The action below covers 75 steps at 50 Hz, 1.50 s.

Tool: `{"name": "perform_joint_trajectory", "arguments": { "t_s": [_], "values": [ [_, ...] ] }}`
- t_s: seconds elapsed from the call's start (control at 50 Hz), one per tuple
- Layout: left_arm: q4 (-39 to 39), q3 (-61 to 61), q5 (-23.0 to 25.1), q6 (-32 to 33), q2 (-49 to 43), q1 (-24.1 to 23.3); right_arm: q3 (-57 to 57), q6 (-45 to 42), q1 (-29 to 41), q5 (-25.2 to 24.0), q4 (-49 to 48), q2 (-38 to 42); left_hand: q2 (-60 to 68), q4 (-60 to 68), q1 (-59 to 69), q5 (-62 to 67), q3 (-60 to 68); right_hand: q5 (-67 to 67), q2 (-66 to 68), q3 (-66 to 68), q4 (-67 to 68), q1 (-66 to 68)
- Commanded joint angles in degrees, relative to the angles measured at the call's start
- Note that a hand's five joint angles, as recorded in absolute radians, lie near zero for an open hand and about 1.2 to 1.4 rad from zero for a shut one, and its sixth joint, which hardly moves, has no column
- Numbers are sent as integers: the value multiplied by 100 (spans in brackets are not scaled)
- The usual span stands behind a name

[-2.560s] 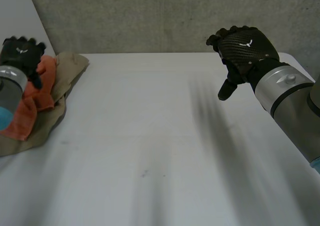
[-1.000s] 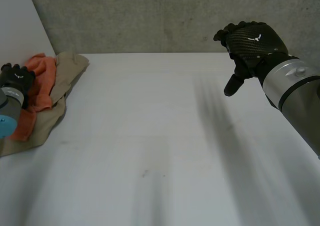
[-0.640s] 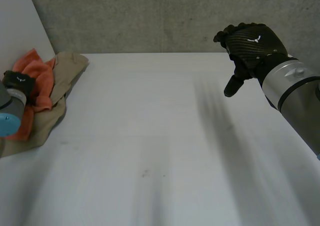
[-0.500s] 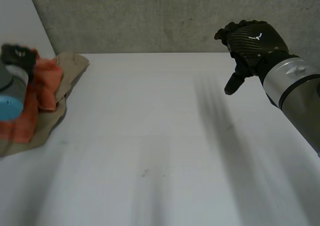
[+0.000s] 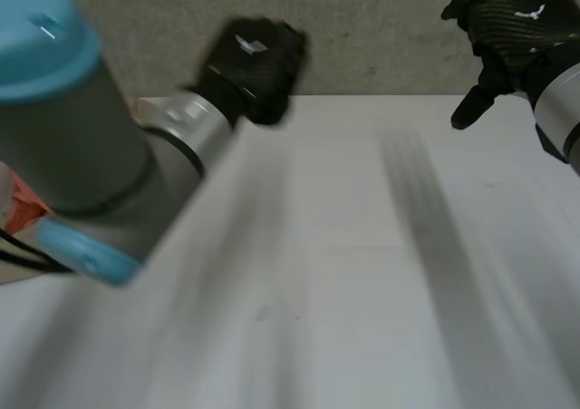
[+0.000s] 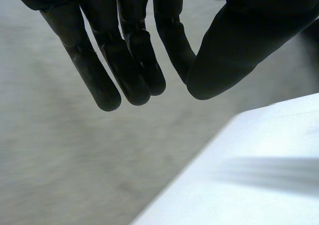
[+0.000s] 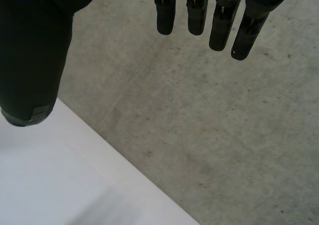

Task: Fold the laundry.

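Black left hand (image 5: 252, 63) and right hand (image 5: 510, 26) hang raised above the table (image 5: 362, 264), both relaxed and empty.

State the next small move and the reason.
Probably lower the left hand to the orange cloth at the table's left edge and grasp it: both hands, the right hand included, hang open and empty above the table.

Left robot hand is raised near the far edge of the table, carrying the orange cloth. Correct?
Not quite. The left robot hand is raised near the far edge of the table, but it carries nothing: the left wrist view shows its fingers relaxed and empty. A bit of the orange cloth lies on the table beside the left arm in the head view.
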Motion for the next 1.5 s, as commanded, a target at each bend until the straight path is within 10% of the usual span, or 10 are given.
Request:
{"name": "perform_joint_trajectory", "arguments": {
  "t_s": [0.02,0.12,0.4,0.64,0.9,1.12,1.38,1.5],
  "values": [
    [37,-98,-21,-21,-645,-563,-7,0,-64,5,27,-56,-1525,-1541,-1184,-1330,-1483,-346,-206,-196,-301,-105],
    [98,-1,-565,470,-743,-2,37,-9,-73,-4,27,-48,-5523,-5540,-5182,-5329,-5481,-346,-206,-196,-301,-105],
    [107,262,-628,2069,-1340,2617,125,-17,-64,-4,27,-30,-5761,-5777,-5420,-5567,-5719,-346,-206,-196,-301,-105],
    [-244,1343,-30,2826,-2702,3778,239,-9,-20,-21,18,75,-5778,-5794,-5437,-5583,-5736,-346,-206,-196,-301,-105],
    [-948,2117,207,2818,-3590,4060,151,-26,-73,-39,10,269,-5543,-5560,-5202,-5349,-5501,-346,-206,-196,-301,-105],
    [-965,2530,128,2800,-3924,3989,151,-17,-73,-39,18,313,1144,1128,1485,1339,1186,-346,-206,-196,-301,-105],
    [-974,2645,-135,2669,-3697,3814,143,-9,-73,-39,18,304,1150,1134,1491,1345,1192,-346,-206,-196,-301,-105],
    [-974,2592,-118,1562,-2590,3524,134,-9,-73,-30,18,304,1150,1134,1491,1345,1192,-346,-206,-196,-301,-105]
  ]
}}
